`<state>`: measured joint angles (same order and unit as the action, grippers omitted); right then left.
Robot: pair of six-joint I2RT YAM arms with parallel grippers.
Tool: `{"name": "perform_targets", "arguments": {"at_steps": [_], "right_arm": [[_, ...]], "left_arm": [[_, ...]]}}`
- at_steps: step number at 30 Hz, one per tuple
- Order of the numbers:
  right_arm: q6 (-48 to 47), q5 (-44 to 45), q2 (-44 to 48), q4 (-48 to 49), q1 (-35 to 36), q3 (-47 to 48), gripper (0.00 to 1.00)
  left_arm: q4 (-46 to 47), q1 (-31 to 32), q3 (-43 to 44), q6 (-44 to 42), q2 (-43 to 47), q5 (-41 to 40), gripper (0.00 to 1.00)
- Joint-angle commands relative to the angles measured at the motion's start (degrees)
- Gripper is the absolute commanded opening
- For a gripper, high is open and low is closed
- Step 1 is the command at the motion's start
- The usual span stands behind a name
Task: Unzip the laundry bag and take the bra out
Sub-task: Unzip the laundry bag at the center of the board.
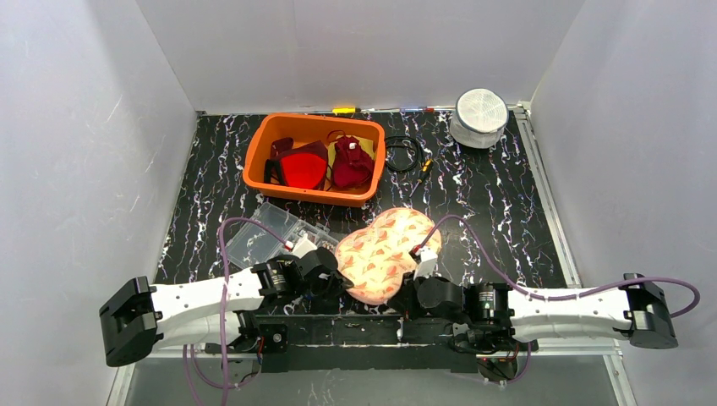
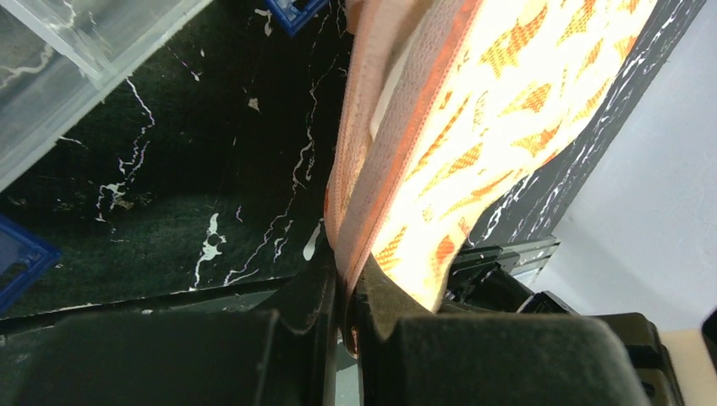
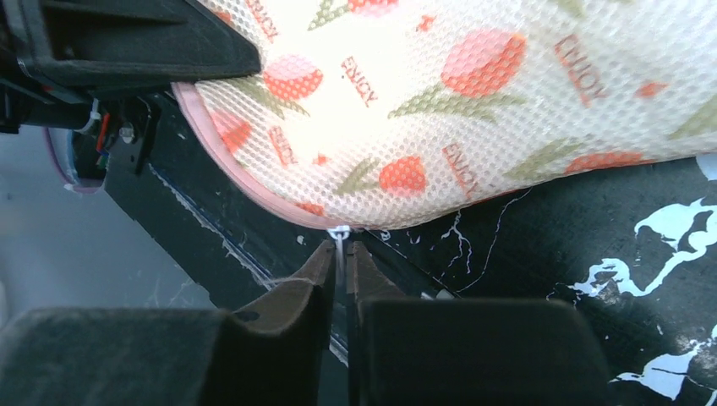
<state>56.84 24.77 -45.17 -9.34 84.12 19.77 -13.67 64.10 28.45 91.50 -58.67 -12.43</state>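
The laundry bag (image 1: 385, 254), white mesh printed with red tulips and edged in pink, lies at the near middle of the table between both arms. My left gripper (image 1: 342, 275) is shut on the bag's pink edge band (image 2: 359, 169), seen close up in the left wrist view with the gripper (image 2: 347, 279) pinching it. My right gripper (image 1: 412, 283) is at the bag's near right edge. In the right wrist view the gripper (image 3: 342, 254) is slightly open around the small white zipper pull (image 3: 339, 239) hanging from the bag (image 3: 473, 110). The bra is hidden.
An orange basket (image 1: 258, 165) holding red and maroon garments stands at the back left. A clear plastic box (image 1: 262, 237) lies left of the bag. A coiled black cable (image 1: 404, 152) and a round white mesh container (image 1: 480, 114) are at the back right.
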Motion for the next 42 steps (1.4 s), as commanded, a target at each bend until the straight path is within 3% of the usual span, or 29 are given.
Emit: {"name": "perform_targets", "arguments": {"at_steps": [1, 4, 9, 11, 17, 20, 26, 27, 34, 38, 40, 42], "right_arm": [[2.0, 1.9, 3.4, 0.2, 0.2, -0.2, 0.34], [5.3, 3.0, 6.0, -0.8, 0.2, 0.2, 0.60], [14.3, 8.1, 10.3, -6.2, 0.1, -0.8, 0.82], [18.6, 11.0, 12.5, -7.8, 0.1, -2.4, 0.84], [29.2, 22.0, 16.2, -12.9, 0.1, -5.4, 0.88], [30.4, 25.6, 15.0, -15.0, 0.1, -5.2, 0.88], [28.9, 27.5, 12.4, -14.2, -1.5, -6.0, 0.84], [27.5, 26.8, 12.1, -12.8, -2.3, -6.6, 0.84], [12.4, 8.0, 4.6, 0.9, -19.6, -7.8, 0.84], [5.9, 4.9, -2.7, 5.9, -24.5, -5.0, 0.83], [2.8, 2.6, -6.4, 8.5, -27.0, -3.7, 0.77], [-1.3, 0.3, -10.1, 10.9, -30.5, -2.1, 0.65]], "left_arm": [[-1.1, -0.3, -0.2, -1.1, -0.6, -2.6, 0.00], [0.4, -0.3, 0.6, -1.3, -2.0, -2.7, 0.00], [5.2, -0.3, 0.7, -0.1, -4.7, -3.5, 0.00], [8.4, -0.3, -0.2, 1.3, -5.5, -4.6, 0.00], [15.0, 0.5, 0.2, 1.6, -8.6, -6.8, 0.00], [11.6, 0.6, 3.3, -2.6, -10.4, -4.2, 0.15], [6.9, 0.7, 6.0, -9.0, -11.4, 1.8, 0.59], [5.8, 0.7, 6.3, -10.0, -11.4, 2.7, 0.63], [-1.3, 0.7, 5.0, -16.4, -4.3, 5.0, 0.72], [-6.2, 0.7, 7.1, -22.7, -1.0, 4.5, 0.71], [-10.7, 0.7, 9.5, -25.4, -0.2, 3.1, 0.71], [-14.6, 0.7, 11.9, -28.3, 1.0, 1.2, 0.70]]}}
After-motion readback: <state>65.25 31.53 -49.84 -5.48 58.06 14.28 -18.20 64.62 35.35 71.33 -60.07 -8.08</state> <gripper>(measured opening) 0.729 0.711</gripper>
